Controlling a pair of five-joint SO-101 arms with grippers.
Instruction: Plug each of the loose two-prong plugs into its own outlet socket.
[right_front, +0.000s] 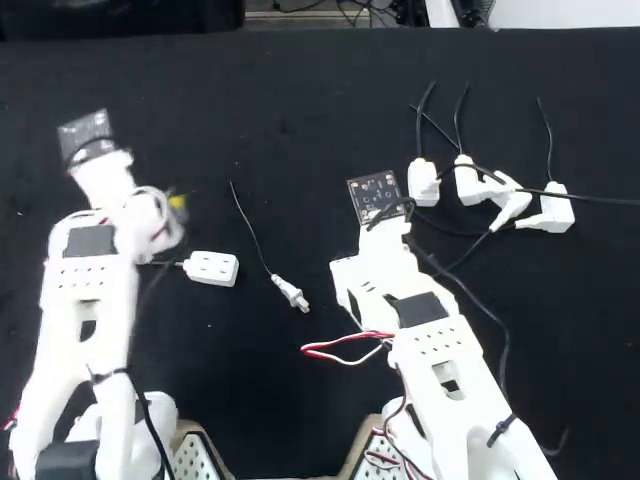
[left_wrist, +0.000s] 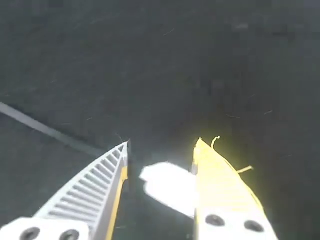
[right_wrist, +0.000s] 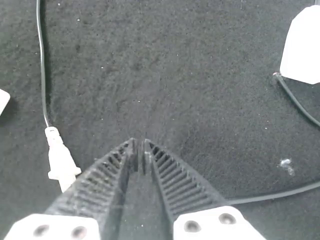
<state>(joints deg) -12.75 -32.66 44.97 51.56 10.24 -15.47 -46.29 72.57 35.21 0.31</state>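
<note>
The loose plug (right_front: 292, 293) lay near the outlet socket (right_front: 212, 268), the left gripper (left_wrist: 162, 143) stood half open by the socket, and the right gripper (right_wrist: 139, 145) was closed and empty beside the plug, which it might push away unless it opened first.

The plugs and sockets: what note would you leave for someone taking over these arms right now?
Left gripper: open over a blurred white piece, not clamped on it.
Right gripper: shut, empty.
Loose plug lies mid-table, apart from the free socket.
Other plugs and sockets cluster at far right; whether joined is unclear.
Left to do: seat the loose plug.
</note>
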